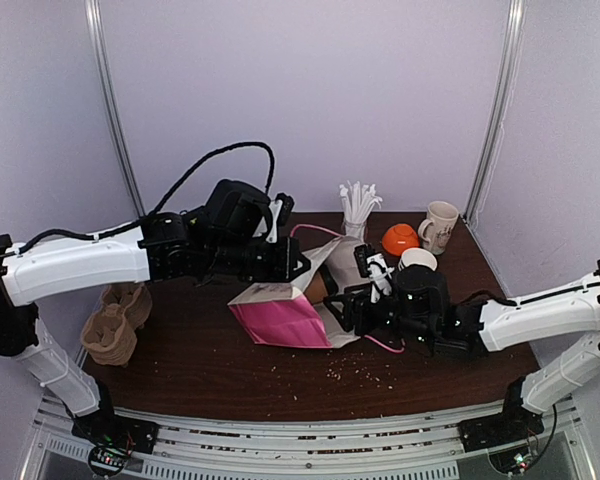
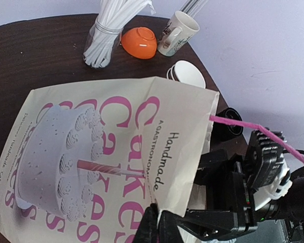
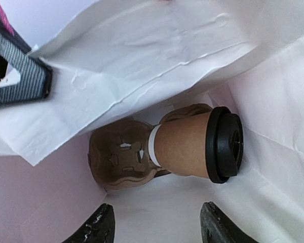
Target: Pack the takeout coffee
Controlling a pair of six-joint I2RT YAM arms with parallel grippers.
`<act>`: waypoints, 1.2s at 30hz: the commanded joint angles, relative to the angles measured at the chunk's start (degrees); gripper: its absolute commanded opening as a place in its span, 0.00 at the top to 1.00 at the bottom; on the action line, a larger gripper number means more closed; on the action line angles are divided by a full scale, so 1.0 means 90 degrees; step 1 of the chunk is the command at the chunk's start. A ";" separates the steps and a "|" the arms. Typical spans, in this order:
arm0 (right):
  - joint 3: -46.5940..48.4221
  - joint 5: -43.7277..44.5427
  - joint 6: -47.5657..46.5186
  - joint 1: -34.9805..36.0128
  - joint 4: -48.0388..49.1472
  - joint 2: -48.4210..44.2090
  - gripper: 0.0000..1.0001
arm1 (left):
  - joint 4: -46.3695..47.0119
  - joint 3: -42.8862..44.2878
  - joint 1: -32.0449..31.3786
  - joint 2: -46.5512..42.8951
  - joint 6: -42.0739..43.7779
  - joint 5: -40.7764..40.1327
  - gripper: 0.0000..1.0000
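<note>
A brown paper cup with a black lid, the takeout coffee [image 3: 185,150], lies inside the white and pink paper bag [image 1: 280,318], tipped on its side across a brown cardboard carrier [image 3: 119,159]. The bag rests on its side on the table, mouth toward the right. My left gripper [image 2: 156,225] is shut on the upper edge of the bag [image 2: 91,152] and holds the mouth up. At the mouth, my right gripper [image 3: 157,228] stands open just short of the cup, with nothing between its fingers. From above, the right gripper [image 1: 338,305] sits at the bag's opening.
At the back right stand a cup of white straws [image 1: 358,208], an orange bowl [image 1: 400,239], a cream mug [image 1: 439,226] and a white lid stack [image 1: 417,259]. Spare cardboard carriers [image 1: 115,322] lie at the left. Crumbs [image 1: 345,372] dot the dark table.
</note>
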 commanded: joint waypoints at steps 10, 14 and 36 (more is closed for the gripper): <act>0.0980 0.0191 -0.0974 0.0010 -0.0996 0.0920 0.41 | 0.0679 0.0267 0.0039 0.0112 0.0078 0.0520 1.00; 0.1027 0.0565 -0.0630 -0.0128 -0.0602 0.1147 0.39 | 0.0873 0.0085 0.0038 0.0022 0.0105 0.0719 1.00; 0.0496 0.1058 0.0489 -0.0719 0.0814 0.1581 0.22 | 0.0897 0.0156 0.0039 0.0173 0.0414 0.1195 1.00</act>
